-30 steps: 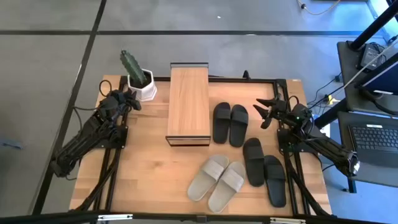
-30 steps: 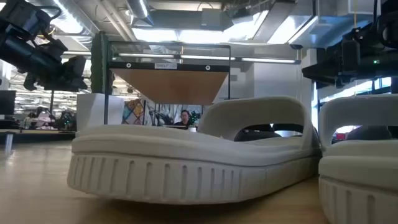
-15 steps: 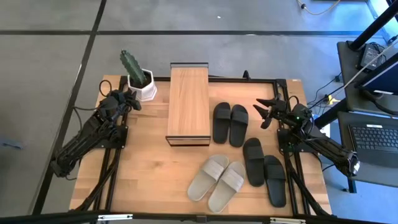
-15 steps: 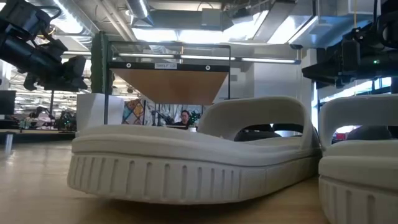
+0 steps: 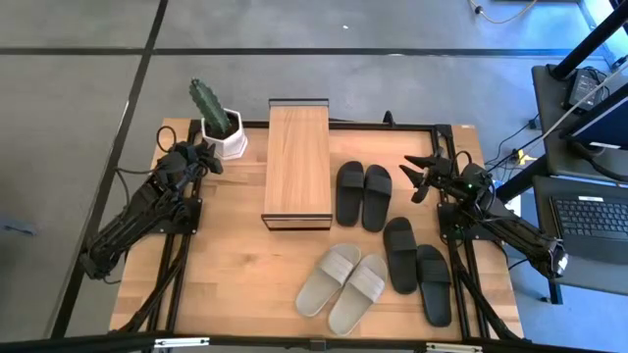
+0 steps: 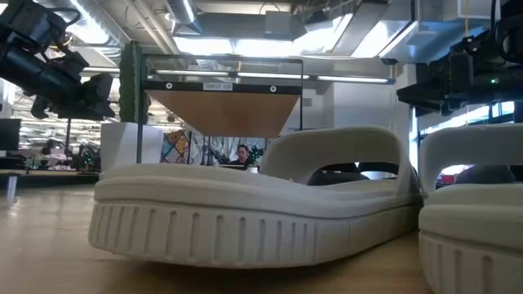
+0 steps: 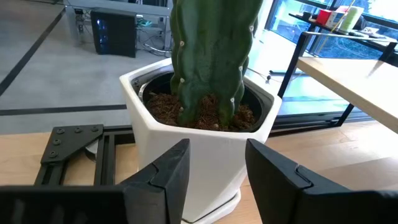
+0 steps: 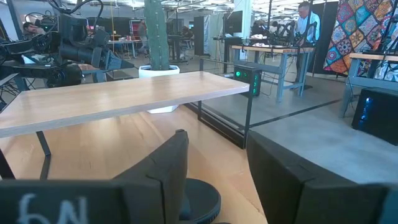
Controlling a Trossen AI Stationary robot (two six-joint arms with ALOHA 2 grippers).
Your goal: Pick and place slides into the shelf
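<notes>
Nothing has moved since the earlier frames: both arms and all six slides sit exactly where they were a second ago.

The right gripper (image 5: 420, 174) hangs at the table's right side, just right of the far black pair (image 5: 363, 195), with its fingers partly open and nothing between them. The left gripper (image 5: 203, 157) waits at the far left corner, just beside the white cactus pot (image 5: 226, 140); its fingers stand parted with a clear gap and hold nothing, the pot (image 7: 199, 149) filling the wrist view right in front of them.

The shelf (image 5: 297, 163) stands at the far middle of the table, its long side running near to far, its plank top bare as seen from above. The far black pair lies just right of it, side by side. The second black pair (image 5: 416, 269) lies nearer and further right, and the grey-beige pair (image 5: 343, 286) lies near the front edge, right of centre.

By the look of it the task has not begun: no slide is gripped or seems to be shelved. The likely next move is for the right gripper to swing left and down onto the closest black slide, fingers straddling its strap or edge, then close before carrying it to the shelf's opening.
</notes>
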